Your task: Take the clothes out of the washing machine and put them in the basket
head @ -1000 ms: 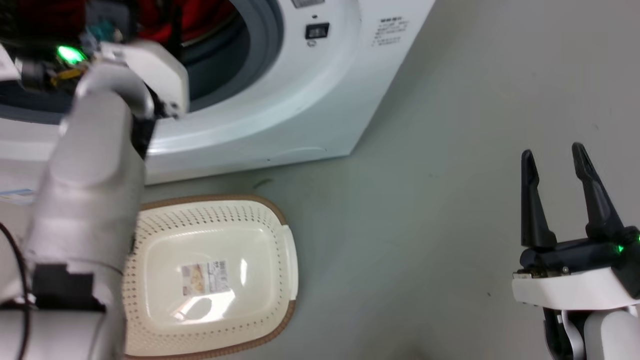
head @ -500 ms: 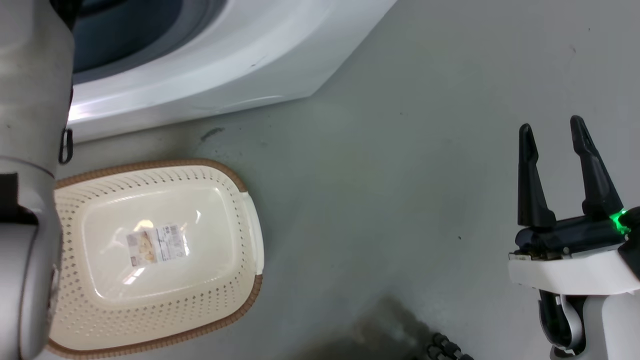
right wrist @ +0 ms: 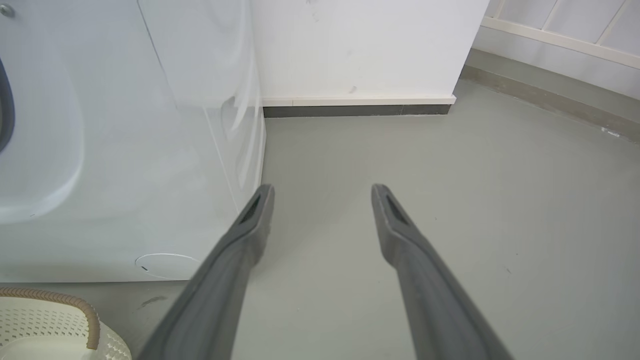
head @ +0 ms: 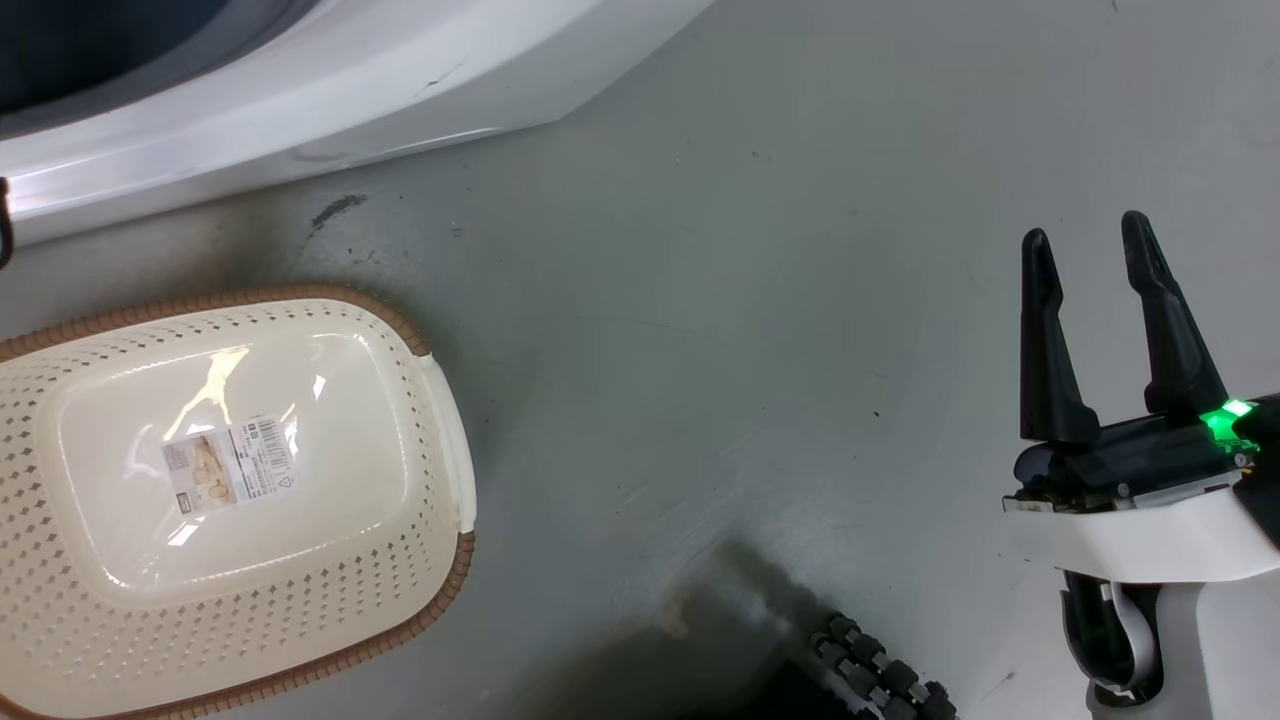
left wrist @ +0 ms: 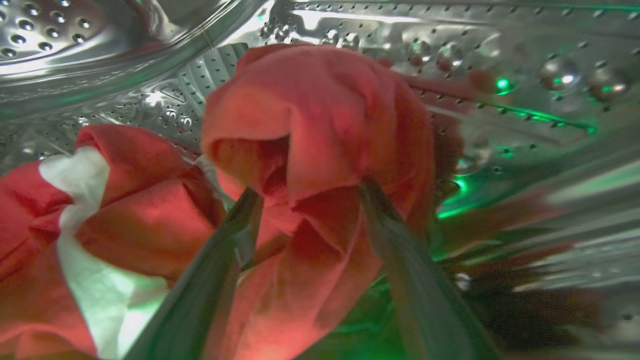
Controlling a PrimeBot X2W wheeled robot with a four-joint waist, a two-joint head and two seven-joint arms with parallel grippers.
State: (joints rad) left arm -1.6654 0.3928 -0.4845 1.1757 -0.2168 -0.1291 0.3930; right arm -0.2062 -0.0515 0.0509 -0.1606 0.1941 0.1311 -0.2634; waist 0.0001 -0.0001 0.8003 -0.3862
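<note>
Inside the washing machine's perforated steel drum (left wrist: 500, 45) lie the clothes (left wrist: 320, 115), bright red fabric with white trim at the left. My left gripper (left wrist: 307, 192) is open, and a bunched red fold sits between its two fingers. The washing machine (head: 300, 90) shows its white front along the top left of the head view and again on the left of the right wrist view (right wrist: 150, 150). On the floor before it stands the cream basket (head: 300, 292) with nothing but a label inside; a corner of it (right wrist: 60, 300) is also visible. My right gripper (head: 1085, 235) hangs open over bare floor (right wrist: 322, 192).
Grey floor stretches to the right of the basket and machine. A black ribbed part (head: 880, 670) juts in at the bottom edge of the head view. A white wall with a dark skirting (right wrist: 360, 102) stands behind the machine's right side.
The head camera has swung down and right: the left forearm has left its picture, only part of the porthole still shows, and the basket has slid to the lower left. The right gripper has kept open.
</note>
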